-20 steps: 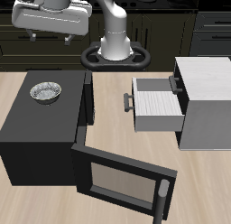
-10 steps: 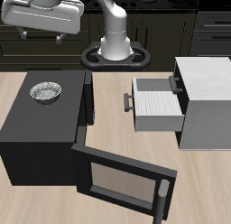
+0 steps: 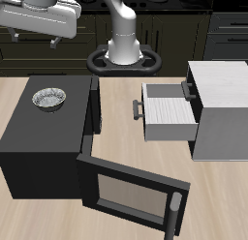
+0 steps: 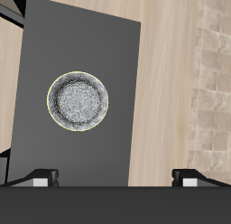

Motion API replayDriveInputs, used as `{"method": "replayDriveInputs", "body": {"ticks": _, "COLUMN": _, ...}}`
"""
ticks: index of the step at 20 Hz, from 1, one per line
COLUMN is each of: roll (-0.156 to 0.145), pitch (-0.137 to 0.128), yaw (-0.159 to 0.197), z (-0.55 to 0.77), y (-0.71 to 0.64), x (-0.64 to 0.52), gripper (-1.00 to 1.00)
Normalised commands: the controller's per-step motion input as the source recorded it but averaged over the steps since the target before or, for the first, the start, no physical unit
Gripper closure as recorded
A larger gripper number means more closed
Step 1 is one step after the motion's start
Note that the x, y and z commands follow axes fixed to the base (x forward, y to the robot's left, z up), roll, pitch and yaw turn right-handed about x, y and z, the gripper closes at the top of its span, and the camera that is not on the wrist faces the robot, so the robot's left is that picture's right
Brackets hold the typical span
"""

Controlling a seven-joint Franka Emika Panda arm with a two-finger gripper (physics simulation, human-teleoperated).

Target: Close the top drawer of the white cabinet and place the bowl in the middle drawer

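Gripper [image 3: 41,38] hung open high above the bowl [image 3: 48,99] on black box [image 3: 39,137]; off-centre descent risked knocking it.

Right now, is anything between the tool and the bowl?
Nothing visible. The bowl sits alone on the black box's top, and the wrist view looks straight at it between the open fingertips.

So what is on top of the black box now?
Only the bowl sits on the black box, upright, with nothing visible in it in the wrist view. The box's door is open, but its inside cannot be seen.
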Motion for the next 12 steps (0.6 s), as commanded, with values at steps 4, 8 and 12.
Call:
{"method": "replayDriveInputs", "body": {"ticks": 4, "roll": -0.004, "pitch": -0.032, "yaw": -0.036, "z": 0.06, "y": -0.16, "x": 0.09, "gripper": -1.0}}
{"method": "replayDriveInputs", "body": {"ticks": 8, "roll": -0.04, "pitch": -0.088, "yaw": -0.055, "z": 0.1, "y": -0.2, "x": 0.05, "gripper": -1.0}}
{"method": "replayDriveInputs", "body": {"ticks": 12, "roll": -0.024, "pitch": -0.003, "yaw": -0.023, "z": -0.08, "y": -0.07, "x": 0.08, "gripper": -1.0}}
